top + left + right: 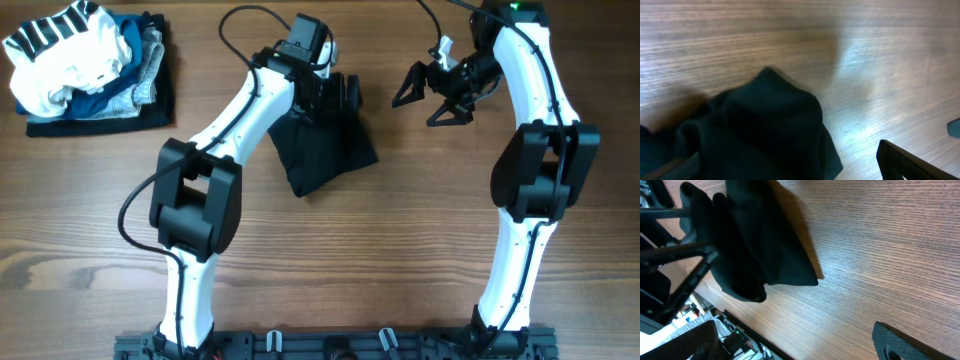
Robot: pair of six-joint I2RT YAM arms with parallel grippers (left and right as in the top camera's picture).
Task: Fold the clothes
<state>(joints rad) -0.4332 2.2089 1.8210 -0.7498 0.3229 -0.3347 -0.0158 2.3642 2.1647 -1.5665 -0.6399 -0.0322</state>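
The clothes (pixel 322 150), one black garment, lie crumpled in a heap at mid-bench (pixel 400 250), their far edge under the left hand (pixel 338 95), whose fingers stand spread wide, gripping nothing; the right hand (pixel 414 110) hovers near, off the cloth, wide open and empty

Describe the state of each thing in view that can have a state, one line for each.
black garment: bunched into a compact heap, lying on the table, not held.
left gripper: open, above the garment's far edge, holding nothing.
right gripper: open, over bare table beside the garment, holding nothing.
stack of clothes: piled at the far left corner, top white striped piece crumpled.
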